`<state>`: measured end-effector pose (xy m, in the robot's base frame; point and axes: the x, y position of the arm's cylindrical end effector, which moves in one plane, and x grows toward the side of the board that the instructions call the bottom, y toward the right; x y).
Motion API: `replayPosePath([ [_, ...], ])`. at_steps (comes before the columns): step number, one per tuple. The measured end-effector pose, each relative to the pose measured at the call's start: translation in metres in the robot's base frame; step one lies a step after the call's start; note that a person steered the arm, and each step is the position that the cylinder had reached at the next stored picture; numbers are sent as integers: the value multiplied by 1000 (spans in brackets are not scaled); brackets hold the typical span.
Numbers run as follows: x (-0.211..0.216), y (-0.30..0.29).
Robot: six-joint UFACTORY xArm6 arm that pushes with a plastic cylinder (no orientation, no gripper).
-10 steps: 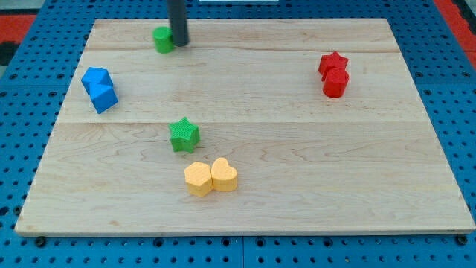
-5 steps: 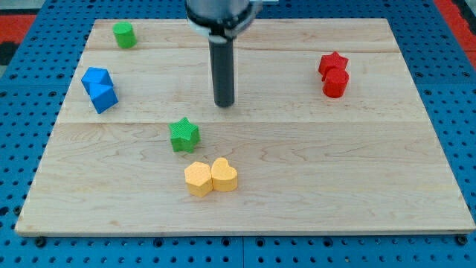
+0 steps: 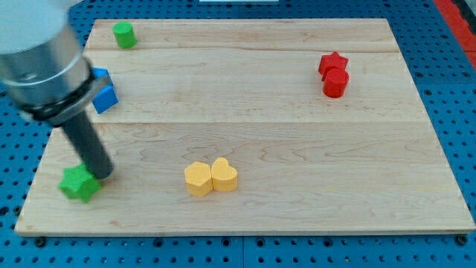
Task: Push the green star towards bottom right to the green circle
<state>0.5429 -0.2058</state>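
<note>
The green star (image 3: 79, 184) lies near the board's bottom left corner. My tip (image 3: 101, 173) touches its upper right side. The green circle, a short cylinder (image 3: 123, 34), stands at the board's top left, far from the star. The rod and the grey arm body above it (image 3: 41, 59) rise toward the view's top left.
Two blue blocks (image 3: 105, 91) sit at the left edge, partly hidden behind the arm. A yellow hexagon (image 3: 198, 179) and a yellow heart (image 3: 224, 175) touch at bottom centre. A red star (image 3: 333, 62) and a red cylinder (image 3: 335, 83) touch at the right.
My tip swept from the board's upper middle down to the bottom left. The green star moved from the centre left to the bottom left corner. The green circle earlier slid left.
</note>
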Motion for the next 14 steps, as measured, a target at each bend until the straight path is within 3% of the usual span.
replayPosePath([
  [1, 12, 43],
  [2, 71, 1],
  [3, 74, -38],
  [5, 12, -56],
  [6, 14, -22],
  [7, 48, -23],
  [8, 44, 11],
  [10, -17, -5],
  [11, -2, -29],
  [12, -22, -40],
  [13, -47, -33],
  [14, -44, -6],
])
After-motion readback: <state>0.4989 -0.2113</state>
